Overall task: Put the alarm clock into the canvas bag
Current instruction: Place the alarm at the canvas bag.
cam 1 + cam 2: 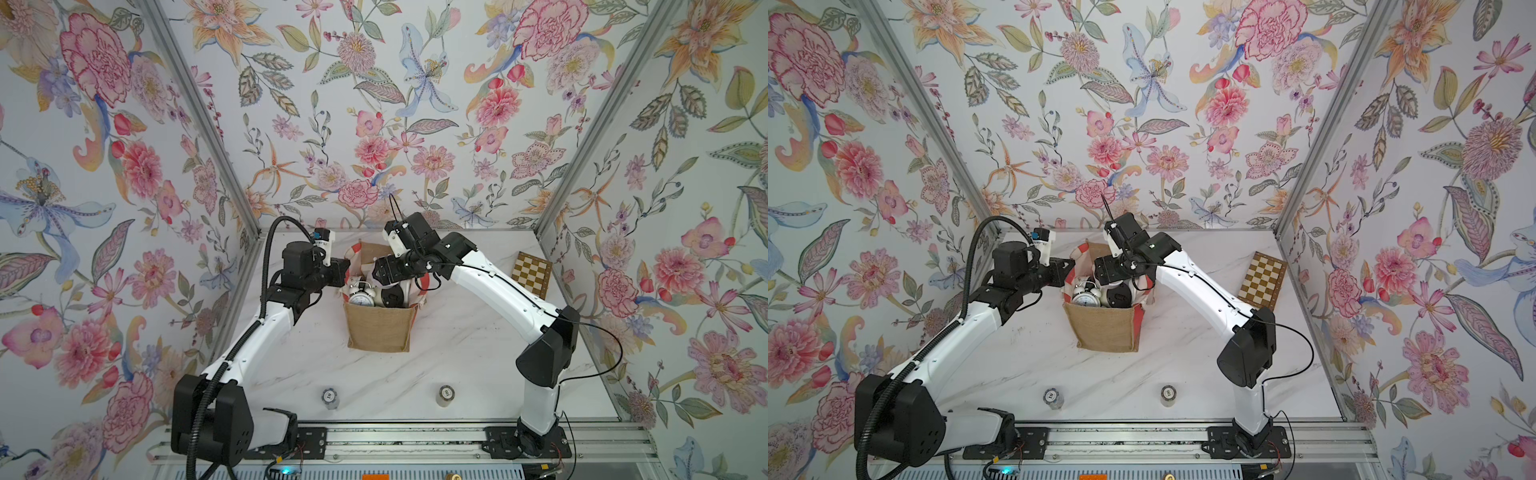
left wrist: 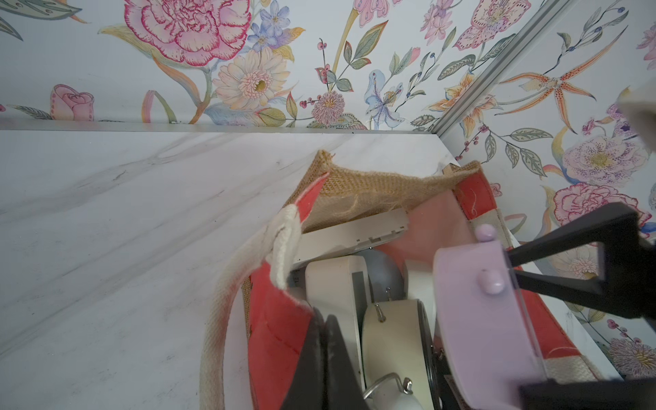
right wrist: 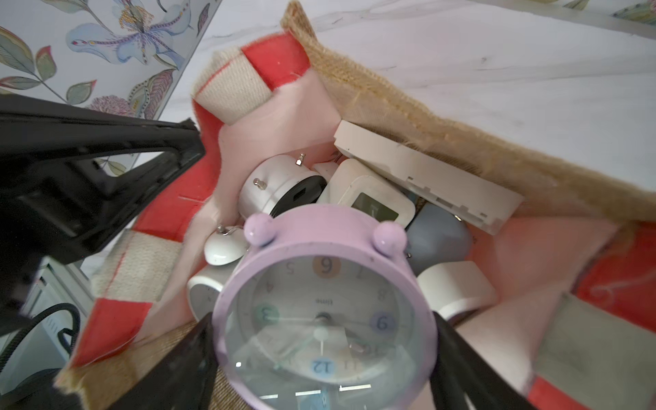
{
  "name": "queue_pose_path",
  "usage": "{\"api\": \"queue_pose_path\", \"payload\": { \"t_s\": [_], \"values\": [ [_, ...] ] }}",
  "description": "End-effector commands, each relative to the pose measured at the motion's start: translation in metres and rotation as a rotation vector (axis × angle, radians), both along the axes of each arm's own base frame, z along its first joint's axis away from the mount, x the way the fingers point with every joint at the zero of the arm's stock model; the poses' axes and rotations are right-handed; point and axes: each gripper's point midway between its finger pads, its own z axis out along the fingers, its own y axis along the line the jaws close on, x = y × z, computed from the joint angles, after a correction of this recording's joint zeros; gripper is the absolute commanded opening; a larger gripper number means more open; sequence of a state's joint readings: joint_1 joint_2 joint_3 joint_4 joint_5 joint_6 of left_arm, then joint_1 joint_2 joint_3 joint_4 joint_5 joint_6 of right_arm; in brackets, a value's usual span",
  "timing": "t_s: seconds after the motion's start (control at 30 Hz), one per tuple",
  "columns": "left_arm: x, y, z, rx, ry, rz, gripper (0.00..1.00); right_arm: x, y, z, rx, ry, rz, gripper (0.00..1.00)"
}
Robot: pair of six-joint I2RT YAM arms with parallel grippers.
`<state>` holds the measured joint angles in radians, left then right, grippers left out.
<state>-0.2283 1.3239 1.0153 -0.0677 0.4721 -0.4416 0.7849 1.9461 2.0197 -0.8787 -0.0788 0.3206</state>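
The right pincer [image 3: 321,319] is clamped on the round lilac plastic alarm clock [image 2: 475,319], with 1 black finger on each side of the case. In the right wrist view the dial fills the lower middle of the frame. It is upside down there, with the 6 at the top and 2 small knobs on the rim above it. The alarm clock hangs in the open mouth of the bag, above the clocks lying inside. Whether it sits below the rim I cannot tell. Both top views hide it under the right arm.

The left pincer [image 2: 319,326] has its jaws together at the rim of the bag's left side panel, touching the red cloth. Whether any fabric is caught between them I cannot tell.

The white marble-patterned table [image 1: 457,353] fills the lower middle of both top views. At its centre stands the upright tan burlap canvas bag [image 1: 380,328] with red-and-white striped side panels. A white looped handle [image 2: 220,319] hangs outside it. To the right of the bag, near the right wall, is a brown-and-cream checkered board [image 1: 532,274].

Inside the bag:
- a flat white rectangular casing [image 3: 426,177] lies against the burlap wall
- a white rounded-square digital clock [image 3: 369,202] is just beside the casing
- a grey-blue rounded object [image 3: 436,241] is also there
- a white twin-bell clock [image 1: 360,296] lies face up
- a round clock with a black back [image 1: 392,296] is next to the twin-bell clock

Near the front edge of the table, well apart from the bag, stand 2 small squat cylinders, 1 greyish [image 1: 329,397] and 1 tan [image 1: 445,394].
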Motion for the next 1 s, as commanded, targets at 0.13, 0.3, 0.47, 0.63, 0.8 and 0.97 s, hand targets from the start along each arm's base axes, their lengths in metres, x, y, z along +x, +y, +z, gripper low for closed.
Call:
{"api": "queue_pose_path", "payload": {
  "t_s": [0.13,0.3,0.47,0.63,0.8,0.97],
  "values": [
    [-0.011,-0.007,0.022,-0.036,-0.045,-0.046,0.0,0.022,0.017,0.003,0.002,-0.05,0.011,0.65],
    [-0.013,-0.007,0.023,-0.04,-0.044,-0.048,0.0,0.042,0.022,-0.008,-0.026,-0.074,-0.008,0.65],
    [-0.015,-0.007,0.025,-0.045,-0.048,-0.05,0.0,0.055,0.025,-0.026,-0.04,-0.056,-0.017,0.65],
    [-0.014,-0.008,0.026,-0.053,-0.049,-0.048,0.0,0.053,0.032,-0.029,-0.017,-0.034,0.0,0.77],
    [-0.011,-0.008,0.025,-0.058,-0.049,-0.045,0.0,0.036,0.046,-0.009,0.076,0.004,0.074,0.91],
    [-0.008,-0.005,0.024,-0.044,-0.054,-0.025,0.0,0.024,0.047,0.02,0.12,-0.029,0.107,0.97]
  ]
}}
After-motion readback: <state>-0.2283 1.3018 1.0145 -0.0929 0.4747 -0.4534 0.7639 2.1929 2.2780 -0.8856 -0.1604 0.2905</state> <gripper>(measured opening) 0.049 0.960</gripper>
